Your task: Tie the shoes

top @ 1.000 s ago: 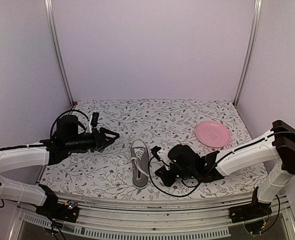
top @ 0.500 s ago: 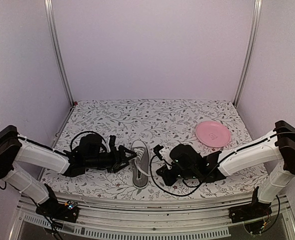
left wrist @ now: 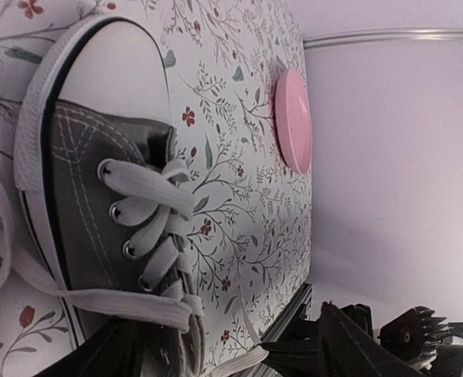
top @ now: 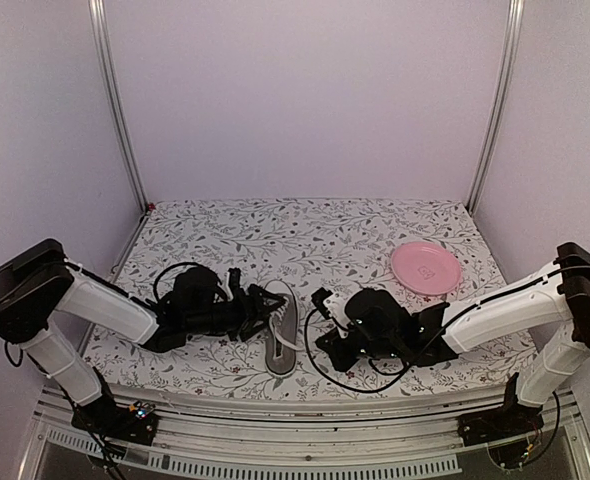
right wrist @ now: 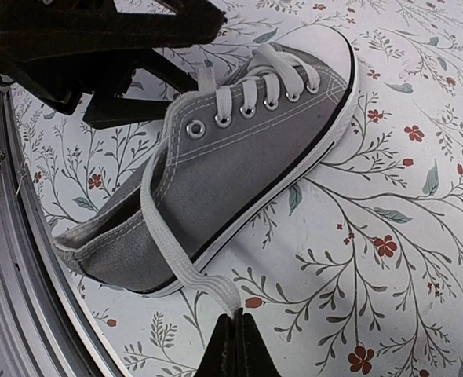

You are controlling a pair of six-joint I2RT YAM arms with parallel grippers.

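The grey sneaker (top: 280, 328) lies toe away from me at the table's near middle, laces loose. It also shows in the left wrist view (left wrist: 98, 181) and the right wrist view (right wrist: 247, 149). My left gripper (top: 263, 308) is open at the shoe's left side by the laces. Its fingers (left wrist: 341, 338) stand wide apart, with a white lace (left wrist: 114, 302) crossing between them. My right gripper (top: 318, 342) is low on the shoe's right side. In its own view the right gripper (right wrist: 238, 322) is shut on a white lace (right wrist: 165, 243) that runs over the shoe's side from the top eyelet.
A pink round plate (top: 426, 268) sits at the back right and shows in the left wrist view (left wrist: 293, 119). The table's near metal rail (top: 305, 418) runs just in front of the shoe's heel. The floral cloth (top: 315, 235) covers the table.
My left arm has swung down and right from the left edge to the shoe's left side. My right gripper has stayed shut by the shoe, shifting only slightly.
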